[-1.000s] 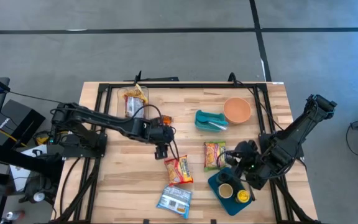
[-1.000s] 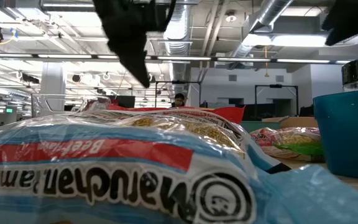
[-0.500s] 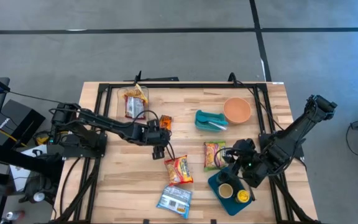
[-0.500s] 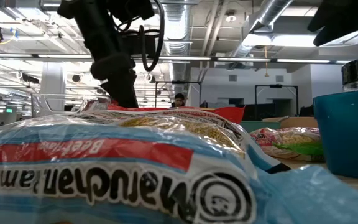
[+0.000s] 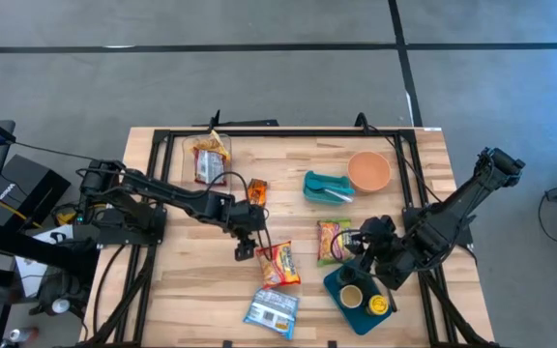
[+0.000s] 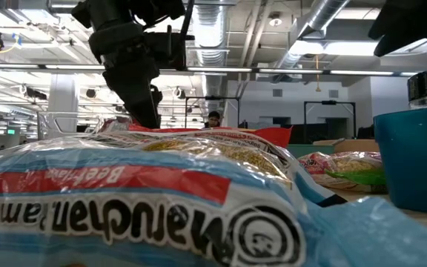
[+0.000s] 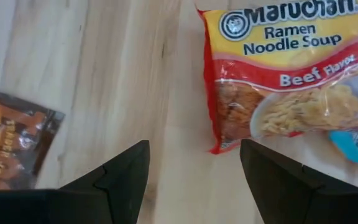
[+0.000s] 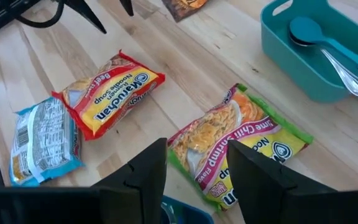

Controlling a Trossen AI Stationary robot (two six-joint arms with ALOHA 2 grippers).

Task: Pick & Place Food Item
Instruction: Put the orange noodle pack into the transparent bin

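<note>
A red beef ramen packet [image 5: 278, 263] [image 7: 291, 62] lies flat on the wooden table. My left gripper [image 5: 245, 249] [image 7: 191, 168] is open just to the packet's left, slanting down, with bare wood between its fingers. A green chili ramen packet [image 5: 334, 240] [image 8: 241, 149] lies flat to the right. My right gripper [image 5: 364, 253] [image 8: 194, 180] hangs open above it and holds nothing. A blue ramen packet [image 5: 271, 311] [image 6: 124, 200] lies near the front edge.
A teal tray [image 5: 348, 307] with cups sits at the front right. Behind it are a teal bin with a spoon [image 5: 327, 187] and an orange bowl [image 5: 368, 171]. A snack bag [image 5: 209, 155] and a small dark-orange packet [image 5: 256, 190] [image 7: 11, 143] lie at the back left.
My left gripper has come down and toward the table's near edge, tipping to point more steeply downward, and now stands beside the red packet's left end. Its fingers stay open. No packet has moved.
</note>
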